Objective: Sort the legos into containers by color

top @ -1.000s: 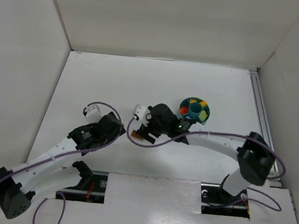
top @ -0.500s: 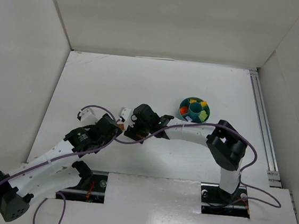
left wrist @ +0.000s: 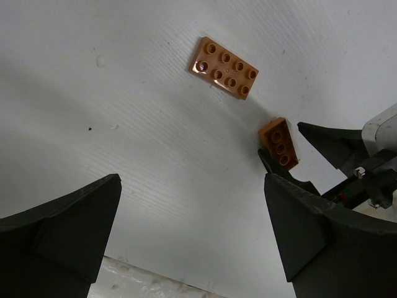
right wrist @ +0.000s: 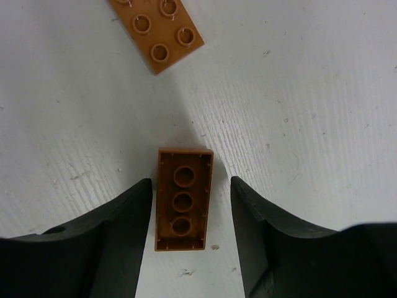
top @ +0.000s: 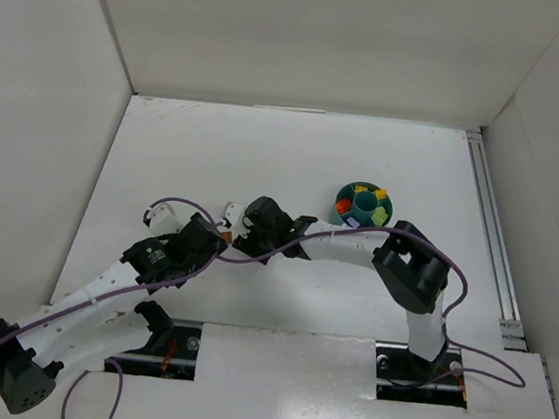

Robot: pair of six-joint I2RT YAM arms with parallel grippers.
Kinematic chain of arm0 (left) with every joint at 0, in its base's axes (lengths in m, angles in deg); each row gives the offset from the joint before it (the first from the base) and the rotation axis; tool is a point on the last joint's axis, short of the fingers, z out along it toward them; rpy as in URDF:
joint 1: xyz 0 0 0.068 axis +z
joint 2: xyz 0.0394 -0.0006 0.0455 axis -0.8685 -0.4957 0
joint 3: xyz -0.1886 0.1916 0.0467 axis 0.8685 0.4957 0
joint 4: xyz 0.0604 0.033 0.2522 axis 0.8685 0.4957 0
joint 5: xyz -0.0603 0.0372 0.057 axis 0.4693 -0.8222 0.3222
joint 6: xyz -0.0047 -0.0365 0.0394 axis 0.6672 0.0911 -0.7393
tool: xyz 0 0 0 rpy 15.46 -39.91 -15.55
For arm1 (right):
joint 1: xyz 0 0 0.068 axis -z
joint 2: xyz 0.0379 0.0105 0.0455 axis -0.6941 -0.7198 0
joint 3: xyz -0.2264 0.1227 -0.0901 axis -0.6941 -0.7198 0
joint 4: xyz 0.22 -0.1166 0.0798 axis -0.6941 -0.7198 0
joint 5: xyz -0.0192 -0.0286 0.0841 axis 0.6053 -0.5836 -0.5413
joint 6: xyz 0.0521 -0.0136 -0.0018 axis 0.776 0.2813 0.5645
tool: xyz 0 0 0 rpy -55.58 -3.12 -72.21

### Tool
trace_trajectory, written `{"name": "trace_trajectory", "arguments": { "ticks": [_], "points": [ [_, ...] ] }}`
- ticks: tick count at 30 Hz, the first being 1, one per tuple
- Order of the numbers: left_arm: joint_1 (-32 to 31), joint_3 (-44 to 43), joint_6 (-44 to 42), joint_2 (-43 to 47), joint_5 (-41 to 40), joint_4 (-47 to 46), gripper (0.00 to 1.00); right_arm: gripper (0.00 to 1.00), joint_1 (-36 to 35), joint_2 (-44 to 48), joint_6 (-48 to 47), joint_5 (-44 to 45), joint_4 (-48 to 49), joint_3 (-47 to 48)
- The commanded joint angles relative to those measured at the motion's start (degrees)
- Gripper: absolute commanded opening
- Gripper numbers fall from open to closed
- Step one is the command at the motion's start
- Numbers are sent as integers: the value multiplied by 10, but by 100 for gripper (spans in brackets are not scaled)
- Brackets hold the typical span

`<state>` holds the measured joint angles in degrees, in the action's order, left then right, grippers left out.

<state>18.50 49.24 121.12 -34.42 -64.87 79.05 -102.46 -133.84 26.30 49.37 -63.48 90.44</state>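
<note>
We see sorted bricks (top: 366, 190) in the round teal plastic tub (top: 364, 214) right of centre; two brownish-orange plastic ones remain mid-frame, a flat plate (left wrist: 224, 67) and a small upturned brick (right wrist: 183, 198). The right gripper (right wrist: 190, 186) straddles the latter, jaws apart and not touching it; the left gripper (left wrist: 192, 180) gapes open.

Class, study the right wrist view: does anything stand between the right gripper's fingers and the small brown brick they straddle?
Nothing visible does. The small brown brick lies between the fingers of the right gripper, with a strip of table showing on either side. The larger brown brick lies beyond it, clear of the fingers.
</note>
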Motion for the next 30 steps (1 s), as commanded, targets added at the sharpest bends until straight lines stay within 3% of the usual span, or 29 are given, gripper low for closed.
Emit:
{"name": "trace_trajectory", "arguments": {
  "ticks": [1,3,9,18,22,30],
  "points": [
    [0,-17,7,1,-15,7,99,58,9,-10,14,-1,13,9],
    [0,-17,7,1,-15,7,99,55,15,-10,14,-20,18,2],
    [0,-17,7,1,-20,7,99,31,21,15,19,-26,29,-17],
    [0,-22,7,7,-20,7,99,26,26,126,30,-20,101,-78],
    [0,-22,7,13,-20,1,99,25,61,200,30,-40,164,-121],
    [0,-22,-27,13,-14,-32,99,25,217,374,19,-103,267,-240]
  ]
}}
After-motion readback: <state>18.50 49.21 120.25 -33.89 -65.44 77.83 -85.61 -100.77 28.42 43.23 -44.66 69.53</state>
